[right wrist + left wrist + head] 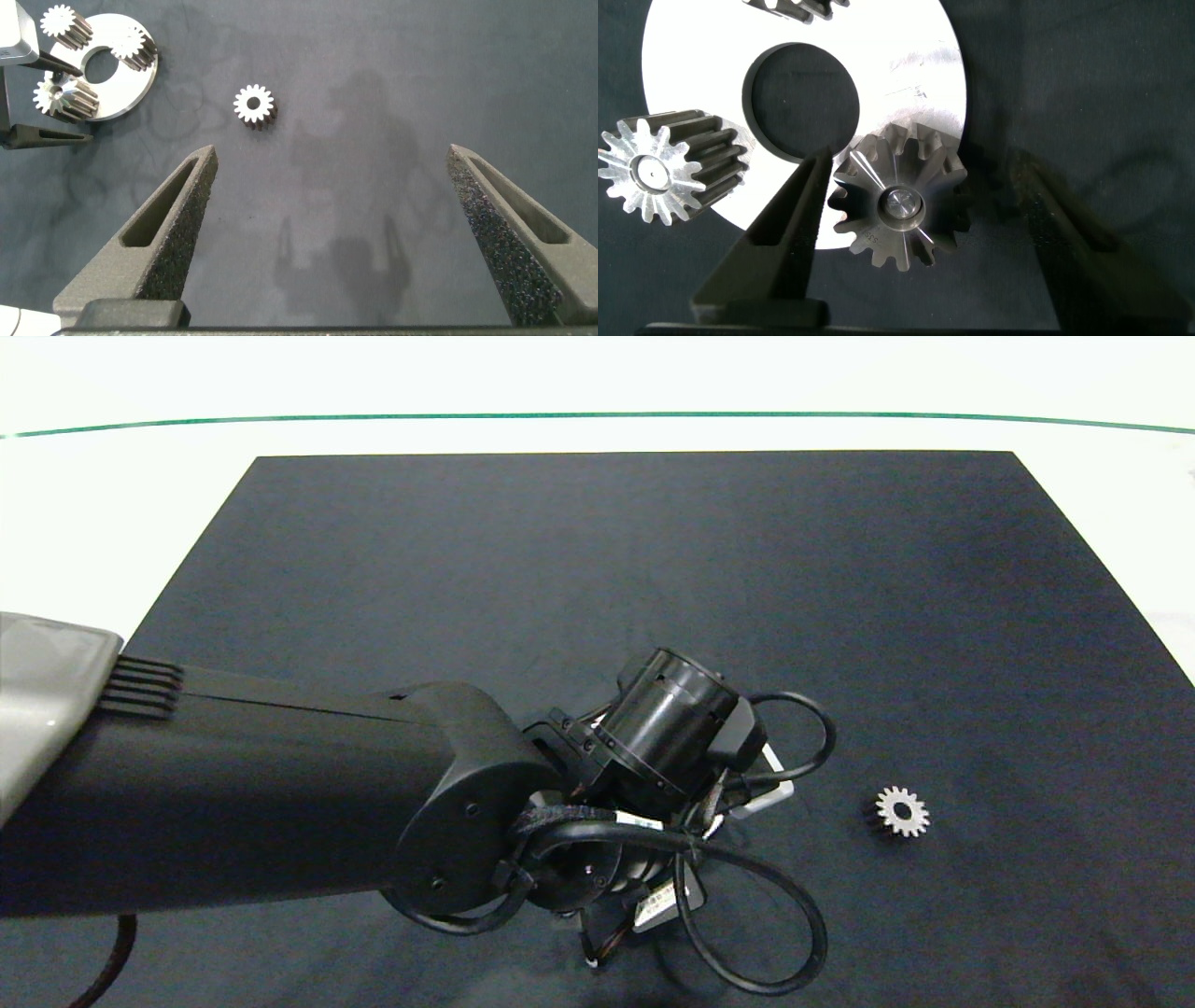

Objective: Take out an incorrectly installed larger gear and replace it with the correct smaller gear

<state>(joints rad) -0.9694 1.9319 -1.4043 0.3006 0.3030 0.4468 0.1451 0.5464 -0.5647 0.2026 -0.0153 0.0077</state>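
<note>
A round silver disc [906, 56] with a centre hole carries three gears on pegs. The larger gear [896, 210], with long flared teeth, sits on its peg between the fingers of my left gripper [920, 159]. That gripper is open, one finger close beside the teeth and the other well apart. The right wrist view shows the same disc [117, 79] and larger gear [61, 96]. The smaller gear [902, 812] lies loose and flat on the mat, right of the disc [773, 791]. My right gripper [331, 149] hovers open over bare mat, short of the smaller gear [253, 104].
Two other gears [663, 168] [794, 7] stand on the disc. My left arm [280, 793] and its looping cables [747, 915] cover most of the disc in the head view. A black mat [653, 569] covers the white table.
</note>
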